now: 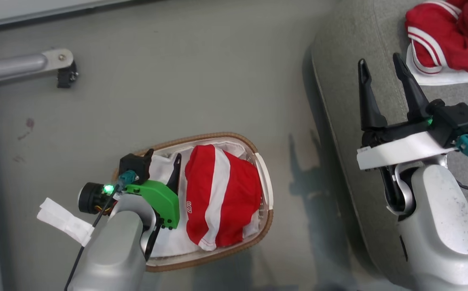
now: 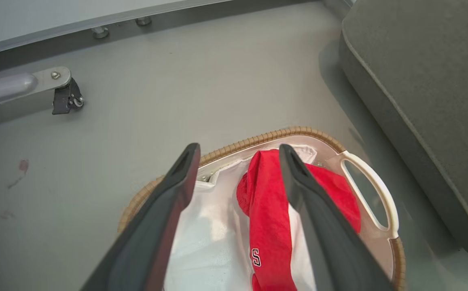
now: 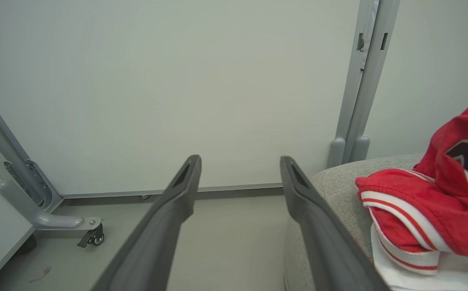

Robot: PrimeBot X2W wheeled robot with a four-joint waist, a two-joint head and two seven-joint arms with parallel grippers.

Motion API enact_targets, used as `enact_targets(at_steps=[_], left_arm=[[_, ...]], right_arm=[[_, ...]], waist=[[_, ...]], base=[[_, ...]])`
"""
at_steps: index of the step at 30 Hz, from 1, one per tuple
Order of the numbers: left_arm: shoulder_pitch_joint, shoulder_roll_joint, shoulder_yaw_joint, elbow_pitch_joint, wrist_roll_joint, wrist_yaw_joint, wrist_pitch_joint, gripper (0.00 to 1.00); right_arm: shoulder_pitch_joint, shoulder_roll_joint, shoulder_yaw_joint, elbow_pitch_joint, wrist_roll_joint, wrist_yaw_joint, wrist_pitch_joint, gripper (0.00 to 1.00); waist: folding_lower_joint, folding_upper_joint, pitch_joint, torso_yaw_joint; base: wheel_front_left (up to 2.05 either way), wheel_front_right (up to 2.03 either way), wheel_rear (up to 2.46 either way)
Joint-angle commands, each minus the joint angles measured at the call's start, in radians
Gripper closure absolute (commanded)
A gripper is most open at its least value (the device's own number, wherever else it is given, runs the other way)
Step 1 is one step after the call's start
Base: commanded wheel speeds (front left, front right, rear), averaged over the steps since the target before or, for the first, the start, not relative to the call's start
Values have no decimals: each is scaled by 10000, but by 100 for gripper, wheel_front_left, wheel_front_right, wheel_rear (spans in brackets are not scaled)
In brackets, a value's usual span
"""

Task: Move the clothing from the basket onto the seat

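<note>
Your basket [image 1: 217,135], lower centre, holds one red, white-striped garment [image 1: 221,194] over a white liner [image 1: 173,242]; both your left gripper [image 2: 238,148] and right gripper [image 1: 379,59] gape wide, empty.

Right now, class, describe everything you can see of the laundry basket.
The basket is oval, white plastic with a brown woven rim and a white loop handle. It stands upright on the grey floor beside the sofa, apart from it. Inside lie a white liner and a red garment with a white stripe. The open left tool hangs over the liner side.
</note>
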Motion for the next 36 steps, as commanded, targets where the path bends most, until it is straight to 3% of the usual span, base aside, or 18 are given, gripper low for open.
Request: enact_targets(at_steps=[1,12,27,28,29,31,32,36], left_arm=[[-408,132,-63,281,-33,-54,65,0],[-1603,402,-598,1833,-379,-81,189,0],[-2259,699,-1120,2561,-1110,-85,200,0],[-2261,687,-1181,2562,-1139,-85,199,5],[-2242,647,-1256,2540,-1183,-85,181,51],[-2148,582,-1407,2489,-1278,-85,144,91],[-2089,556,-1476,2464,-1327,-85,117,100],[-1841,500,-1737,2381,-1587,-85,20,100]], right_arm=[[-231,-21,28,-103,119,-10,-13,0],[-866,-15,170,-578,831,-10,-15,0],[-1113,-18,378,-842,1157,-11,-13,0],[-1112,-19,380,-838,1146,-11,-13,0],[-1104,-19,377,-828,1119,-11,-13,0],[-1050,-19,373,-787,1051,-11,-13,0],[-1017,-22,375,-765,1037,-11,-13,0],[-884,-21,395,-685,942,-11,-13,0]], waist=[[0,0,1731,-1205],[0,0,3412,-2227],[0,0,4087,-2670],[0,0,4082,-2663],[0,0,4060,-2645],[0,0,3975,-2593],[0,0,3928,-2568],[0,0,3666,-2425]], base=[[0,0,0],[0,0,0],[0,0,0],[0,0,0],[0,0,0],[0,0,0],[0,0,0],[0,0,0]])
